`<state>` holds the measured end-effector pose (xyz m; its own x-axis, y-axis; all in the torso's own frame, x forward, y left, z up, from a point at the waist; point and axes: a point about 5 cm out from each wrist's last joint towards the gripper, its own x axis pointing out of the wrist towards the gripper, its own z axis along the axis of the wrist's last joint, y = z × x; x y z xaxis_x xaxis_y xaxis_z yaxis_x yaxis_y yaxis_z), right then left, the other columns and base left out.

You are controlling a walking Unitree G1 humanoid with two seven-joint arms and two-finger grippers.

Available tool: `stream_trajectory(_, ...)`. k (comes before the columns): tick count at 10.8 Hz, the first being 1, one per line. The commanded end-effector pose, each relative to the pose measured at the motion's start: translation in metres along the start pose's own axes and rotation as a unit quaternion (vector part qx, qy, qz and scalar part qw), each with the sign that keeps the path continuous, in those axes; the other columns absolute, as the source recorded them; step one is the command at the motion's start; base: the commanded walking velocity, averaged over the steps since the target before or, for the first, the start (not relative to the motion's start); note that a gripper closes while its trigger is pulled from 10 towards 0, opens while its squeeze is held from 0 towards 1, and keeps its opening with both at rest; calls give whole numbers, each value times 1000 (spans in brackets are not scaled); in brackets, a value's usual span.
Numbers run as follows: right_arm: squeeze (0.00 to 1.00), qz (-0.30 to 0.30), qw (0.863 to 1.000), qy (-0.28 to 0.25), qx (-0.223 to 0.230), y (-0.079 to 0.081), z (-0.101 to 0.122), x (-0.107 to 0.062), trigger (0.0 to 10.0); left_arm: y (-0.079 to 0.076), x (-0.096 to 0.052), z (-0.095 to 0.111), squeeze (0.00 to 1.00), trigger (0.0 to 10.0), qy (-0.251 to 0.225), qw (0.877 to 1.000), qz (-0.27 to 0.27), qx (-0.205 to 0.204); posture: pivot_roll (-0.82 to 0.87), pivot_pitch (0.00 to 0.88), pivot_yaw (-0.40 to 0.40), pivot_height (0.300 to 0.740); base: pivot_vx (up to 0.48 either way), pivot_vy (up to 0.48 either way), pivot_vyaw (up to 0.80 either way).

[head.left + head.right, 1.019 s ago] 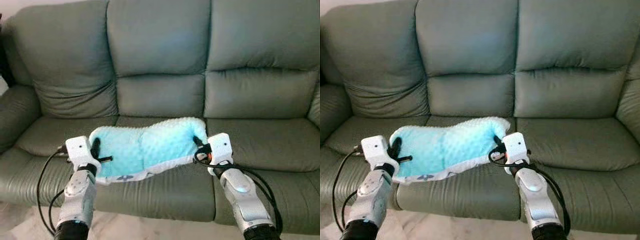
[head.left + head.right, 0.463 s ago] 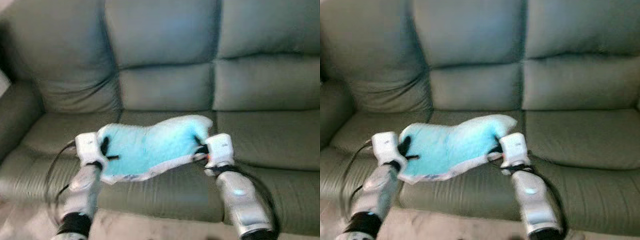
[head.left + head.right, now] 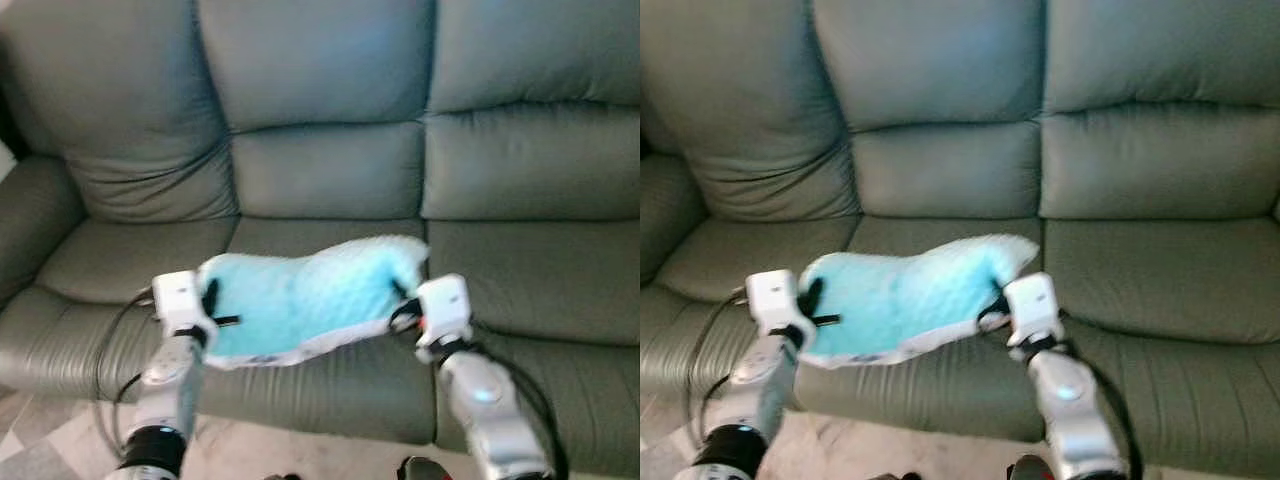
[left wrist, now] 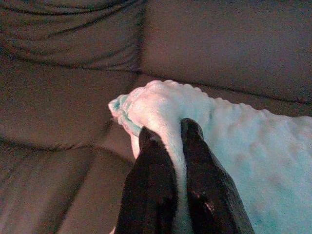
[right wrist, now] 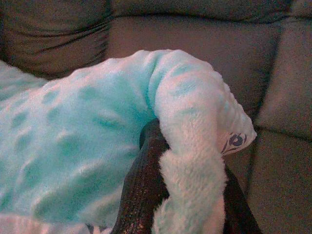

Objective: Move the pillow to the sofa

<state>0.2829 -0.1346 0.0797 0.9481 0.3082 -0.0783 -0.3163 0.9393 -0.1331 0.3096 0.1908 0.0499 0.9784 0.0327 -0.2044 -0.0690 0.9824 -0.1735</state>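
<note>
Two grippers, left gripper [image 4: 168, 134] and right gripper [image 3: 401, 298], pinch opposite ends of the aqua minky pillow [image 3: 300, 300] | long axis left-right, sagging | apparently above grey leather sofa [image 3: 330, 180] middle seat

Sofa [image 3: 330, 180] cut off by edges; pillow [image 3: 300, 300] underside hidden.

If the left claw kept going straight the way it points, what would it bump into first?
Probably the sofa. The left claw is shut on the edge of the blue pillow and points over the seat toward the sofa's back cushions. The depth is hard to judge, so it might touch the seat first.
</note>
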Motion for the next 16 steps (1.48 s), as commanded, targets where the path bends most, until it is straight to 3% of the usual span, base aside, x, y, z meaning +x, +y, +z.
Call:
stream_trajectory(1, 0, 11, 1000, -5, 5, 4, 4, -1, 10000, 7, 0, 1, 0, 10000, -3, 1000, 15, 1, -271, 234, 181, 740, 0, 0, 0)
stream_trajectory(4, 0, 21, 1000, -5, 2, -1, 9, 7, 10000, 14, -1, -7, 0, 10000, 7, 999, 49, -4, -277, 241, 149, 740, 0, 0, 0)
stream_trajectory(7, 0, 35, 999, -1, 1, 2, 17, 28, 10000, 2, 12, -6, 0, 10000, 17, 999, 36, -35, -273, 311, 141, 740, 0, 0, 0)
stream_trajectory(10, 0, 61, 998, 13, 2, -4, 21, 42, 10000, -7, 32, 23, 0, 10000, 2, 1000, 10, 7, -296, 388, 140, 740, 0, 0, 0)
stream_trajectory(13, 0, 85, 995, 41, -36, -3, 6, 45, 10000, 2, 45, 58, 0, 10000, -37, 993, 67, 85, -321, 431, 144, 740, 0, 0, 0)
stream_trajectory(14, 0, 71, 996, 23, -46, -7, 12, 50, 10000, 7, 46, 69, 0, 10000, -54, 989, 96, 98, -324, 439, 143, 740, 0, 0, 0)
stream_trajectory(16, 0, 19, 997, -37, -64, -14, 37, 64, 10000, 18, 47, 77, 0, 10000, -57, 987, 127, 74, -323, 444, 136, 740, 0, 0, 0)
